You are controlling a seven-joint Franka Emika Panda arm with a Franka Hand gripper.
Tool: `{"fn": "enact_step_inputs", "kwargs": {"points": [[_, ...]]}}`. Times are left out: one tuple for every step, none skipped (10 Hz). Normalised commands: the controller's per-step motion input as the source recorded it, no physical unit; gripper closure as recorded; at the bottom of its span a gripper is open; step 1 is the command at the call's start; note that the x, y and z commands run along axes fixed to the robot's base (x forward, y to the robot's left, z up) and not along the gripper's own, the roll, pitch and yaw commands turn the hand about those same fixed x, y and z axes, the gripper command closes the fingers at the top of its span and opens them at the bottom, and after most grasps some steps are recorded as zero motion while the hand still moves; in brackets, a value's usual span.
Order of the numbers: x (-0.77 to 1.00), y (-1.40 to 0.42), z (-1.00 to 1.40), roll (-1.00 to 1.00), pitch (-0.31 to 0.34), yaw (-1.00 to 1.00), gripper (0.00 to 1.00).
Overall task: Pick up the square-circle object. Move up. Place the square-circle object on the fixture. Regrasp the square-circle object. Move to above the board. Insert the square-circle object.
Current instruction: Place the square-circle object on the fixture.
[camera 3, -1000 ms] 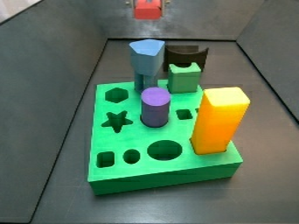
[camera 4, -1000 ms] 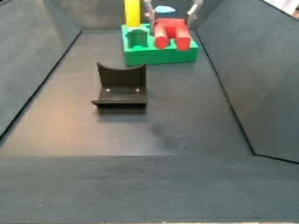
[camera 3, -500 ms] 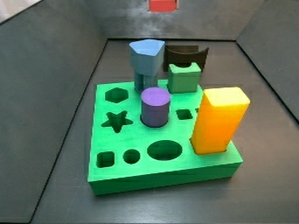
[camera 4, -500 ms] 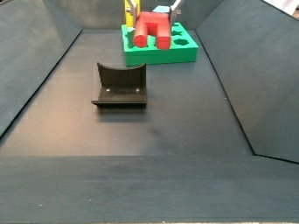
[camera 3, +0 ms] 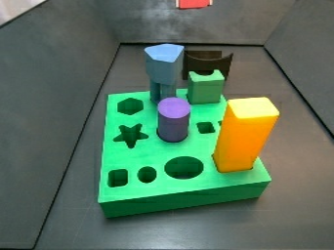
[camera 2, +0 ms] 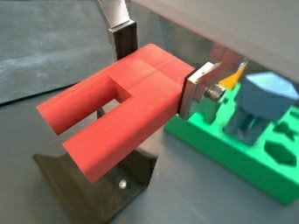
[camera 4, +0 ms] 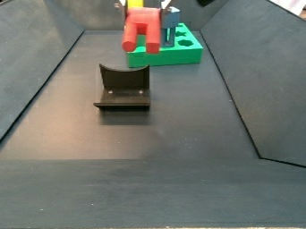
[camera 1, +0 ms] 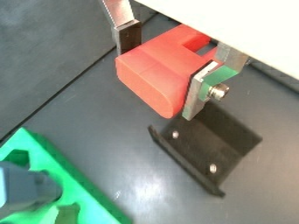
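Note:
My gripper (camera 1: 166, 63) is shut on the red square-circle object (camera 1: 158, 74), a red block with a slot in one end, also seen in a wrist view (camera 2: 117, 109). The silver fingers (camera 2: 197, 86) press on its two sides. It hangs in the air over the black fixture (camera 4: 122, 88). In a side view the object (camera 4: 141, 27) is high, near the frame's top; in the other it (camera 3: 193, 3) is cut by the top edge. The fixture lies below it in both wrist views (camera 1: 211, 149) (camera 2: 117, 175).
The board (camera 3: 144, 146) carries a yellow block (camera 3: 245, 132), a purple cylinder (camera 3: 174, 119), a blue hexagonal peg (camera 3: 162, 63) and a green cube (camera 3: 206, 86). Dark sloping walls enclose the floor on both sides.
The gripper has risen with the red object, moving away from the board toward the fixture; in a side view the object has nearly left the frame's top.

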Motion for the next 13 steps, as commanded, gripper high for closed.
{"fn": "enact_step_inputs", "kwargs": {"points": [[0.69, 0.05, -0.01, -1.00, 0.070, -0.09, 1.00], [0.58, 0.05, -0.01, -1.00, 0.080, -0.11, 1.00], [0.50, 0.05, -0.01, -0.96, 0.083, -0.12, 1.00], [0.44, 0.05, -0.02, -0.85, 0.078, -0.12, 1.00], [0.34, 0.05, -0.02, -0.63, 0.065, -0.11, 1.00], [0.24, 0.05, -0.02, -0.41, 0.054, -0.11, 1.00], [0.16, 0.04, -0.01, -0.27, 0.048, -0.10, 1.00], [0.14, 0.13, -1.00, -1.00, 0.316, -0.07, 1.00], [0.13, 0.14, -1.00, -1.00, 0.293, -0.08, 1.00], [0.15, 0.14, -1.00, -0.86, 0.282, -0.16, 1.00], [0.16, 0.14, -1.00, -0.70, 0.254, -0.19, 1.00], [0.17, 0.14, -1.00, -0.54, 0.203, -0.23, 1.00], [0.18, 0.14, -1.00, -0.33, 0.135, -0.25, 1.00]]}}
